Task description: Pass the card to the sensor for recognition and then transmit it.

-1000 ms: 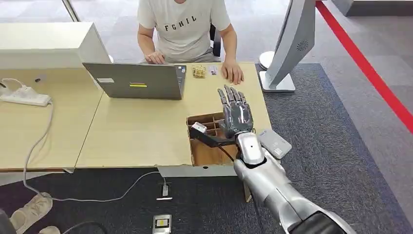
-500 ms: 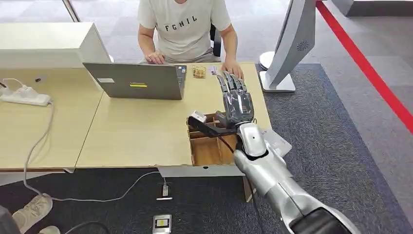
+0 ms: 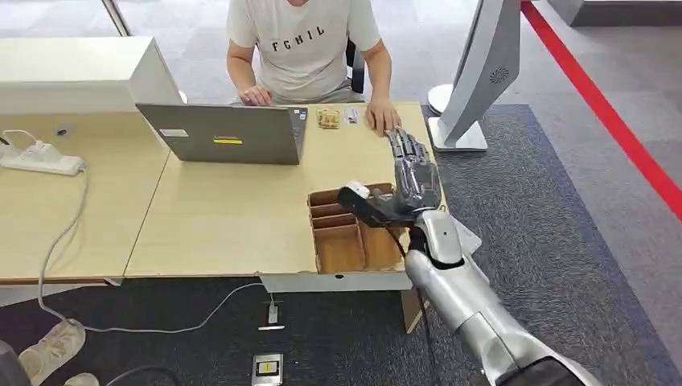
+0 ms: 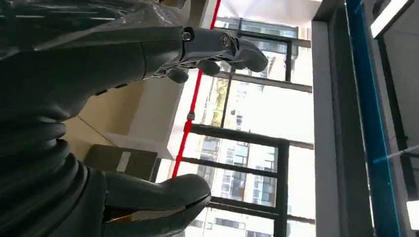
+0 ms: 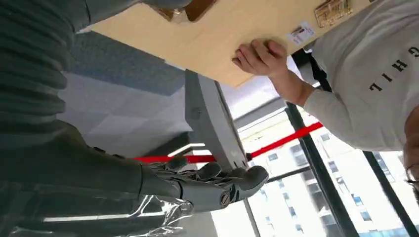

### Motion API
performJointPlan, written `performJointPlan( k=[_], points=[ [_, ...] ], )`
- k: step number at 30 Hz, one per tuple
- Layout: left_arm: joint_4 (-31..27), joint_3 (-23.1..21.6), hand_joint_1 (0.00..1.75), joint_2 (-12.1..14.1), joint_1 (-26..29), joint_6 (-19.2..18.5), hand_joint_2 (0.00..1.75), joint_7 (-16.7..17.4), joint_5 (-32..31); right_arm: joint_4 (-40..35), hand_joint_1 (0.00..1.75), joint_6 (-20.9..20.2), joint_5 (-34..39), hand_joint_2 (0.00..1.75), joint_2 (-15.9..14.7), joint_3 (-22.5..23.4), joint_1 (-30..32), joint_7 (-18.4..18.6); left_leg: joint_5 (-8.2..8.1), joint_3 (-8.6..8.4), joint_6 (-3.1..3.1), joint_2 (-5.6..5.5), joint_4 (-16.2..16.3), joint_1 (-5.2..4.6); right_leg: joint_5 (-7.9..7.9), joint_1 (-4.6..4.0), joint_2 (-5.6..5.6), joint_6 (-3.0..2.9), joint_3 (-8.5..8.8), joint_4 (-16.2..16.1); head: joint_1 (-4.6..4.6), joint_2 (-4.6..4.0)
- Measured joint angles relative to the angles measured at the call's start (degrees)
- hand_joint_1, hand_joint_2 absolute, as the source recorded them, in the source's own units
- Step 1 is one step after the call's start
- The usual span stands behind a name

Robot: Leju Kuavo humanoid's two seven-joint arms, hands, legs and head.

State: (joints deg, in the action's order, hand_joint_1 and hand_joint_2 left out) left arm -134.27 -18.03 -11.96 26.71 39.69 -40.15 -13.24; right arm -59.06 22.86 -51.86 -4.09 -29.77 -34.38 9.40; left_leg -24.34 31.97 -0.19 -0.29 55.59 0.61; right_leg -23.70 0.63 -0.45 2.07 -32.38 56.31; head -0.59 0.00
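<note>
Floor, bottom of the head view: a small yellow-labelled device [image 3: 267, 368] lies on dark carpet. A cable runs from a separate plug above it up toward the table [image 3: 225, 217]. A shoe [image 3: 50, 341] sits in the lower left corner.
Right arm: silver, it rises from the lower right corner to the table's near right edge.
Sensor: a flat light-grey piece [image 3: 473, 238] peeks out just right of the wrist, at the table's edge; the arm covers most of it.
Box: an open cardboard box [image 3: 314, 233] with dividers sits at the table's near right corner, centre of the frame.
Right hand [image 3: 414, 181]: it hangs over the box's far right corner, back upward. Its fingers [image 3: 410, 153] are stretched straight and side by side, pointing up the frame. The thumb [image 3: 371, 205] is splayed wide to the left.
Camera: the white end of the black camera on the right wrist sits near the thumb's tip, above the box's far edge. It is not the card and it is not held.
Left hand [image 4: 148, 54]: seen from its wrist against tall windows. The fingers [image 4: 237, 49] are lightly bent and the thumb [image 4: 163, 190] is well apart, with nothing plainly between them.
Table, farther up: an open laptop [image 3: 221, 133] stands left of centre and a power strip [image 3: 40, 158] lies at the left edge. Two small items [image 3: 327, 118] lie right of the laptop.
Person [image 3: 301, 40]: seated at the top centre in a pale T-shirt. One hand [image 3: 382, 117] rests on the table just beyond the right fingertips, apart from them.
Stand [image 3: 482, 72]: tall and grey, on the carpet at the upper right.
</note>
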Motion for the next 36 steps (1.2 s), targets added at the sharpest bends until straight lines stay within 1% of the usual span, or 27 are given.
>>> performJointPlan(
  k=[3, 9, 15, 19, 23, 26, 29, 30, 35, 36],
  points=[
    [-0.2, 0.5, 0.00, 0.8, -0.1, 0.0, 1.75, 0.0, 2.9, -5.6, 0.00, -0.4, 1.3, 1.75, -3.1, 1.6, 4.0, 1.7, -0.04, 0.02, 0.04, 0.01, 0.0, -0.01, 0.00, 0.01, 0.00, 0.00, 0.01, 0.0, 0.00, 0.00],
    [-1.0, 1.1, 0.00, 2.1, -0.6, 0.0, 1.75, 0.0, 4.3, -14.5, 0.00, -1.1, 1.0, 1.75, -7.4, 4.1, 9.5, 3.4, -0.09, 0.01, 0.00, 0.02, 0.0, -0.02, 0.00, 0.02, 0.04, 0.01, -0.01, 0.0, 0.00, 0.00],
    [-1.4, 1.7, 0.00, 2.8, -0.8, 0.0, 1.75, 0.0, 4.6, -20.0, 0.00, -1.9, 0.9, 1.75, -9.9, 5.7, 12.2, 3.7, -0.09, 0.01, 0.00, 0.02, 0.0, -0.01, -0.01, 0.01, 0.04, 0.01, 0.00, 0.0, 0.00, 0.00],
    [-1.5, 2.0, 0.00, 3.2, -0.9, 0.0, 1.75, 0.0, 5.9, -22.5, 0.00, -3.4, 1.0, 1.75, -11.2, 6.1, 13.7, 4.0, -0.09, 0.03, 0.00, 0.02, 0.0, -0.01, -0.02, 0.01, 0.04, 0.02, 0.01, 0.0, 0.02, 0.00],
    [-1.9, 2.3, 0.00, 3.6, -1.1, 0.0, 1.75, 0.0, 6.3, -23.9, 0.00, -5.4, 0.6, 1.75, -11.4, 5.7, 14.2, 2.8, -0.09, 0.06, 0.00, 0.02, 0.0, -0.01, -0.02, 0.01, 0.04, 0.02, 0.02, 0.0, 0.02, 0.00],
    [-1.9, 2.4, 0.00, 3.6, -1.1, 0.0, 1.75, 0.0, 5.6, -23.9, 0.00, -6.2, 0.0, 1.75, -10.8, 5.2, 14.1, 1.4, -0.09, 0.09, 0.00, 0.01, 0.0, 0.00, -0.02, 0.01, 0.03, 0.03, 0.02, 0.0, 0.02, 0.00],
    [-1.9, 2.4, 0.00, 3.6, -1.1, 0.0, 1.75, 0.0, 4.8, -23.6, 0.00, -6.2, -1.0, 1.75, -9.8, 3.9, 13.8, 0.4, -0.09, 0.10, -0.01, 0.01, 0.0, 0.00, -0.03, 0.00, 0.03, 0.03, 0.02, 0.0, 0.02, 0.00],
    [-1.9, 2.4, 0.00, 3.6, -1.1, 0.0, 1.75, 0.0, 4.2, -22.9, 0.00, -6.0, -1.4, 1.75, -9.0, 3.1, 13.5, -0.2, -0.08, 0.10, -0.01, 0.01, 0.0, 0.00, -0.03, 0.00, 0.03, 0.03, 0.01, 0.0, 0.02, 0.00],
    [-1.9, 2.4, 0.00, 3.6, -1.2, 0.0, 1.75, 0.0, 3.8, -21.2, 0.00, -5.8, -1.8, 1.75, -7.4, 1.4, 12.8, -0.8, -0.08, 0.11, -0.01, -0.01, 0.0, 0.01, -0.05, 0.00, 0.00, 0.04, 0.01, 0.0, 0.00, 0.00],
    [-1.9, 2.4, 0.00, 3.6, -1.2, 0.0, 1.75, 0.0, 3.3, -20.5, 0.00, -5.8, -2.0, 1.75, -6.6, 0.9, 12.5, -1.1, -0.08, 0.13, -0.01, 0.00, 0.0, 0.01, -0.05, 0.00, 0.01, 0.04, 0.01, 0.0, 0.00, 0.00]
  ],
)
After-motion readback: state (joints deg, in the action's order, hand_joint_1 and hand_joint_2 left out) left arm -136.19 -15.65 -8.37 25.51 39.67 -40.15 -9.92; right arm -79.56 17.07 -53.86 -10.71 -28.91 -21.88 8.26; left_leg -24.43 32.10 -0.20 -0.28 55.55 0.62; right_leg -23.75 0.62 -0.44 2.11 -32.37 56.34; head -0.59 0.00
